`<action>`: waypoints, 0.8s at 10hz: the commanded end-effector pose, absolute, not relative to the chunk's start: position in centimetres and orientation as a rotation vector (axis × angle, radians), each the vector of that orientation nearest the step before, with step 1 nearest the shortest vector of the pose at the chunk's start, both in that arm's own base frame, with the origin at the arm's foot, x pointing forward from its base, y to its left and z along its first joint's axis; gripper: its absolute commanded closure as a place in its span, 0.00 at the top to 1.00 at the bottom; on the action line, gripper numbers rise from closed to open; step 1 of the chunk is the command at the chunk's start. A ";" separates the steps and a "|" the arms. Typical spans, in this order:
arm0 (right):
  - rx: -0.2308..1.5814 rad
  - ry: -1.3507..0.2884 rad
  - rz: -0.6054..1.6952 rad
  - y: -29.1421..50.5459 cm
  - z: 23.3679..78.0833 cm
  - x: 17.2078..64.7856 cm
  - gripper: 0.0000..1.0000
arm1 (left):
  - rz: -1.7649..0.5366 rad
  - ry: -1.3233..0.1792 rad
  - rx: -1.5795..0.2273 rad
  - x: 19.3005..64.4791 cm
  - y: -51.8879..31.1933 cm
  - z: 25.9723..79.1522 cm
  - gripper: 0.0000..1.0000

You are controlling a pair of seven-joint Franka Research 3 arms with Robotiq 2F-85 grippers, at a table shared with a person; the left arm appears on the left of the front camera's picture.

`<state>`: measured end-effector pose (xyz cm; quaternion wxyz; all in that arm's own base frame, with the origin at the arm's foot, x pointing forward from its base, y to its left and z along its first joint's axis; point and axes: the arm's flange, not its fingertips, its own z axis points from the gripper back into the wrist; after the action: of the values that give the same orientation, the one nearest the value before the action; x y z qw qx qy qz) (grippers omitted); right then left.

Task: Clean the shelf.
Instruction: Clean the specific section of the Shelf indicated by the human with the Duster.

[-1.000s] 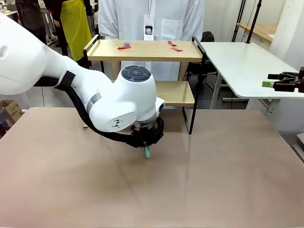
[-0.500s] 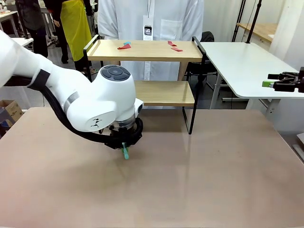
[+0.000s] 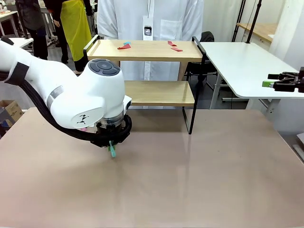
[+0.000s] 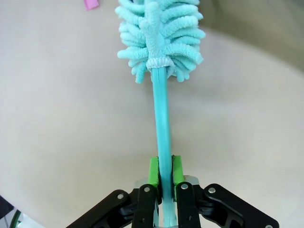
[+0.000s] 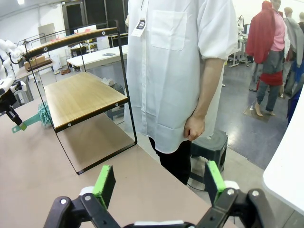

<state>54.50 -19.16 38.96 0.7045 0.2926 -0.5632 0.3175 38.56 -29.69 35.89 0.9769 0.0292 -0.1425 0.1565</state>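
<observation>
With the fingers of my left gripper [image 4: 161, 172] clamped on the teal duster [image 4: 160, 42] handle low over the worktop [image 3: 199, 180] and those of my right gripper [image 5: 160, 184] spread wide and empty, I'd raise the fluffy head flat onto the top board of the shelf [image 3: 147, 51] at the far side and brush the red scraps [image 3: 124, 46] off gently.

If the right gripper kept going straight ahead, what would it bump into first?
The right gripper would probably meet the person in white first, standing beside the shelf; depth is unclear.
</observation>
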 end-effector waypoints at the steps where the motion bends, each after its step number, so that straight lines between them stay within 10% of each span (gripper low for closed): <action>1: 0.651 -1.257 0.711 -18.9 39.3 54.5 1.00 | 0.320 -0.275 0.067 38.9 -29.3 35.4 0.13; 8: 0.651 -1.257 0.711 -18.9 39.3 54.5 1.00 | 0.288 -0.404 -0.102 36.8 -27.9 38.1 0.13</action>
<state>54.50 -19.16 38.97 0.7045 0.2926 -0.5633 0.3174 38.05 -29.42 37.82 0.9705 -0.0268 -0.1849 0.1526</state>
